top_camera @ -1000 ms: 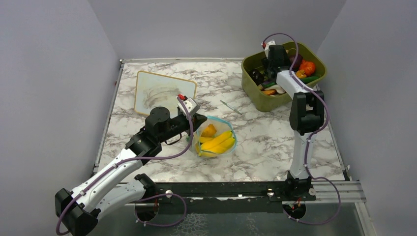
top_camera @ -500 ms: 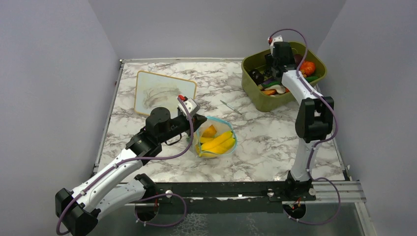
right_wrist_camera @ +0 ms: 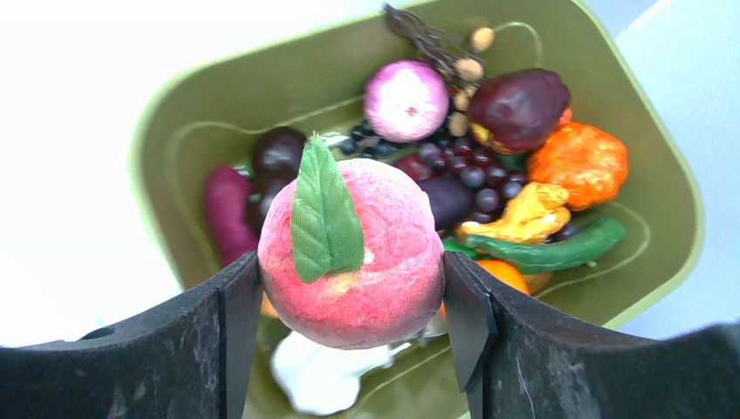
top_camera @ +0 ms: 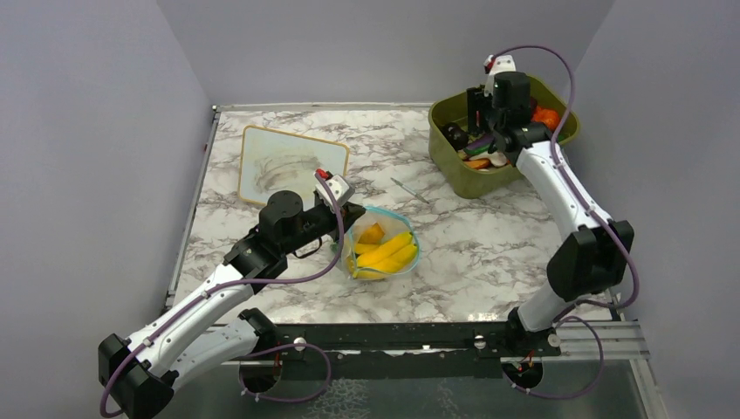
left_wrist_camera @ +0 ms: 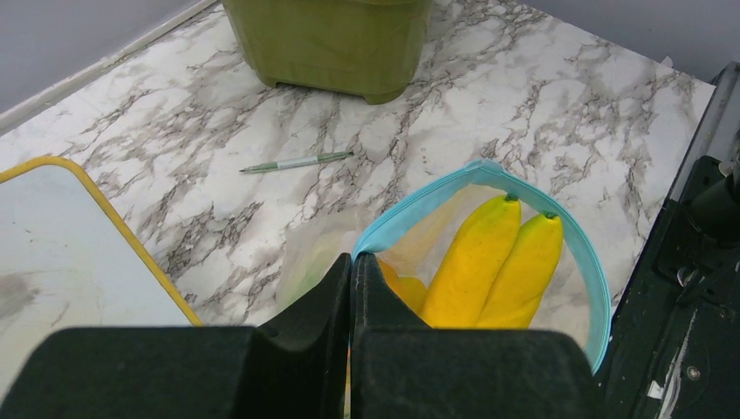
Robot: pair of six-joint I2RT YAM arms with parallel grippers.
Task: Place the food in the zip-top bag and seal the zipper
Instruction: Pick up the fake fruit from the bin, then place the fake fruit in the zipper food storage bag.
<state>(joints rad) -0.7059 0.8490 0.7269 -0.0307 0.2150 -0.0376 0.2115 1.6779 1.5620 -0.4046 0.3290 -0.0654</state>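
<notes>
The clear zip-top bag [top_camera: 384, 249] lies mid-table with its mouth held wide. My left gripper [left_wrist_camera: 351, 262] is shut on the back-left edge of its teal-blue zipper [left_wrist_camera: 436, 196]. Inside the bag lie two yellow bananas [left_wrist_camera: 489, 262] and an orange piece [top_camera: 371, 232]. Over the olive-green tub [top_camera: 476, 182], my right gripper [right_wrist_camera: 349, 288] is shut on a round pink-red toy fruit [right_wrist_camera: 366, 262] with a green leaf, both pads against its sides. More food fills the tub: a purple onion [right_wrist_camera: 406, 100], an orange piece [right_wrist_camera: 578, 161], a green pod [right_wrist_camera: 550, 253].
A wood-framed white board [top_camera: 292, 161] lies at the back left, just beyond the left arm. A thin green pen [top_camera: 408, 189] rests on the marble between the bag and the tub. Grey walls enclose the table on three sides.
The right arm has swung out to the right and lifted its gripper higher over the tub, still holding the pink-red fruit. The left arm and the bag have not moved.
</notes>
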